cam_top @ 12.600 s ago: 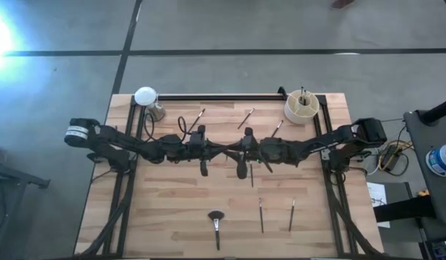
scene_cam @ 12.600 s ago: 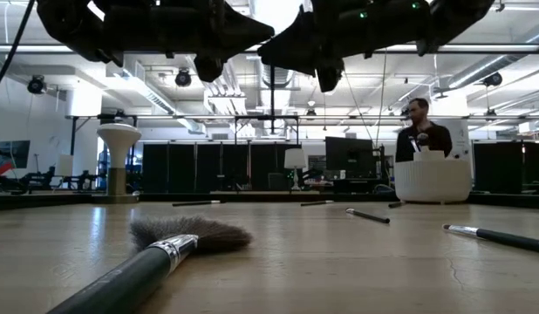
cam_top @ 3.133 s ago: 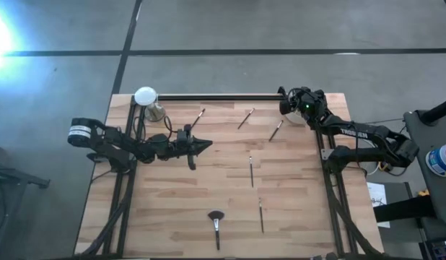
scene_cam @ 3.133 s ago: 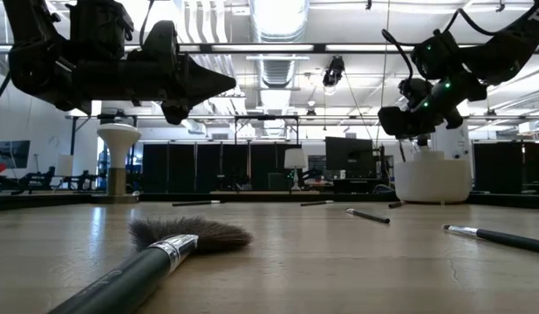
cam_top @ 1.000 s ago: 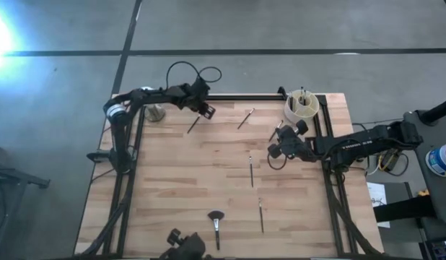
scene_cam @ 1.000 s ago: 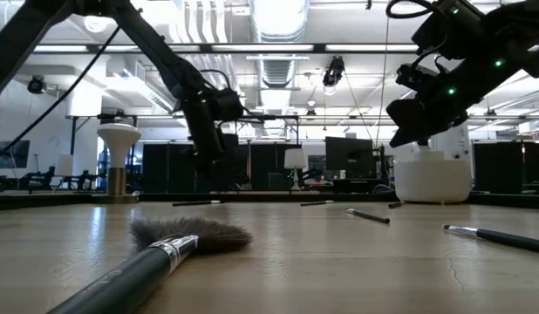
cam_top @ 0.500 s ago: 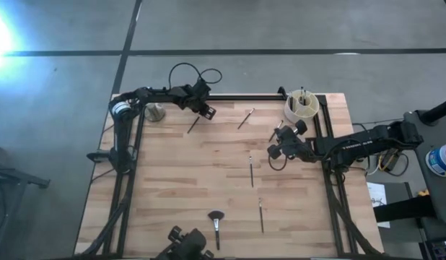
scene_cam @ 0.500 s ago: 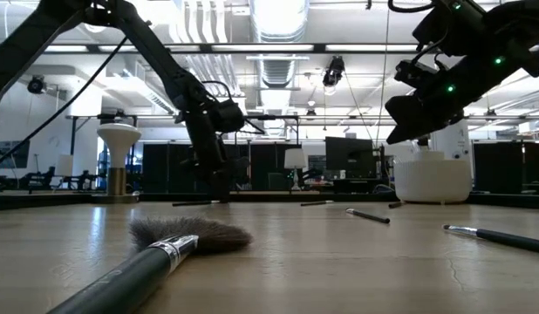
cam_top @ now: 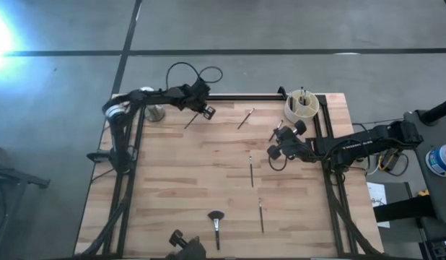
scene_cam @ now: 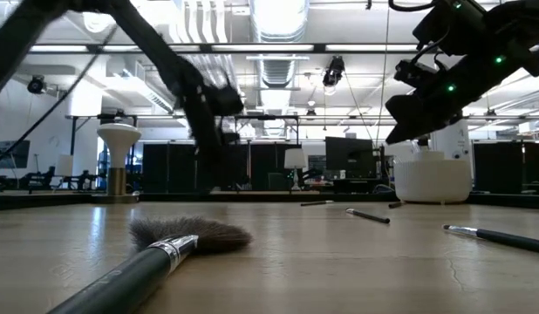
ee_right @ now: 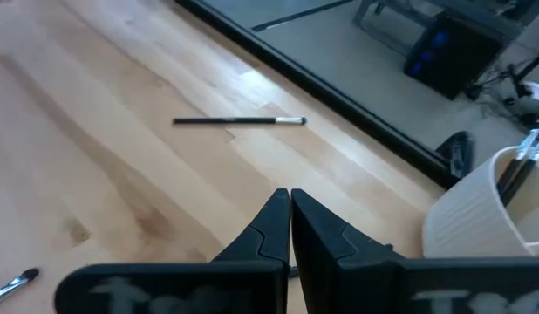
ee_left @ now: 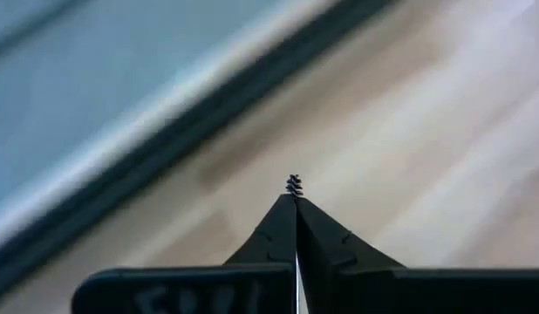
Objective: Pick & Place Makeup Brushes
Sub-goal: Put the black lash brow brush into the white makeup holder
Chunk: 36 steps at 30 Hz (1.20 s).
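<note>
My left gripper [cam_top: 206, 111] [ee_left: 296, 199] is at the table's far left, shut on a thin makeup brush [cam_top: 191, 121]. My right gripper [cam_top: 273, 153] [ee_right: 289, 196] hangs shut above the right half, touching nothing. A brush [cam_top: 276, 131] lies just beyond it. Other thin brushes lie flat: one far centre [cam_top: 245, 118] [ee_right: 239, 121], one mid-table [cam_top: 251, 171], one nearer [cam_top: 261, 215]. The wide fluffy brush [cam_top: 216, 224] [scene_cam: 165, 249] rests on its side at the near edge. Further brushes stand in the white cup [cam_top: 302, 106] [ee_right: 483, 214] at the far right corner. My left gripper pinches the thin brush between its two fingers close to the brush's tip end. The small spiral tip [ee_left: 294, 184] pokes out just past the fingertips. In the high view the handle [cam_top: 188, 124] trails away toward the near left; whether it still touches the table I cannot tell.
A white stand-like object [cam_top: 155, 112] [scene_cam: 119, 161] sits at the far left corner beside my left arm. A black rail [cam_top: 245, 97] runs along the far edge. A dark object [cam_top: 183, 245] shows at the near edge. Bare wood lies across the left and middle.
My left gripper went down onto the brush at the far left and is now moving, blurred in the low and wrist views. The brush that lay on the table under it no longer shows there in the low view.
</note>
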{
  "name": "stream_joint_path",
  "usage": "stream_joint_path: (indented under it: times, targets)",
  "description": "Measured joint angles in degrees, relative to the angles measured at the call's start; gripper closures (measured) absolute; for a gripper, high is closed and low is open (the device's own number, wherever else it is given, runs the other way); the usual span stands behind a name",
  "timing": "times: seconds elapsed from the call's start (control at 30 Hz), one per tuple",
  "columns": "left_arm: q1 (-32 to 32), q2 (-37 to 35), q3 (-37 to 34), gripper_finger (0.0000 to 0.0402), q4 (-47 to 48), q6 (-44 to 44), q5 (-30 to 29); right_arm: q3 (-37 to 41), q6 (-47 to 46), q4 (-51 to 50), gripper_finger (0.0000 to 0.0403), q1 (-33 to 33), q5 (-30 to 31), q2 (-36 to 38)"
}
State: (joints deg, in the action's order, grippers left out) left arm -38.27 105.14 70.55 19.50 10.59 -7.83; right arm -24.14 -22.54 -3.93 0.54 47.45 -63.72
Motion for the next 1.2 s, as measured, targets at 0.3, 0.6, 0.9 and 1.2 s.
stream_joint_path:
  times: [0.3, 0.6, 0.9, 1.2]
  targets:
    - [11.0, -17.0, -17.8, 0.0401, -24.5, 7.5, 0.0, 0.1, -0.6, 0.0, 0.0394, 0.4, -1.4, 0.0]
    - [24.1, -26.6, -40.1, 0.0401, -59.7, 11.9, -3.3, 0.4, -2.4, 4.7, 0.0394, 2.8, -5.2, 0.0]
    - [29.9, -24.3, -51.1, 0.0401, -82.9, 11.1, -4.3, 6.0, -7.2, 15.9, 0.0394, 6.8, -8.4, -0.1]
    - [31.6, -17.1, -50.8, 0.0401, -94.0, 8.5, -5.1, 13.8, -8.6, 32.6, 0.0394, 7.4, -11.8, -0.1]
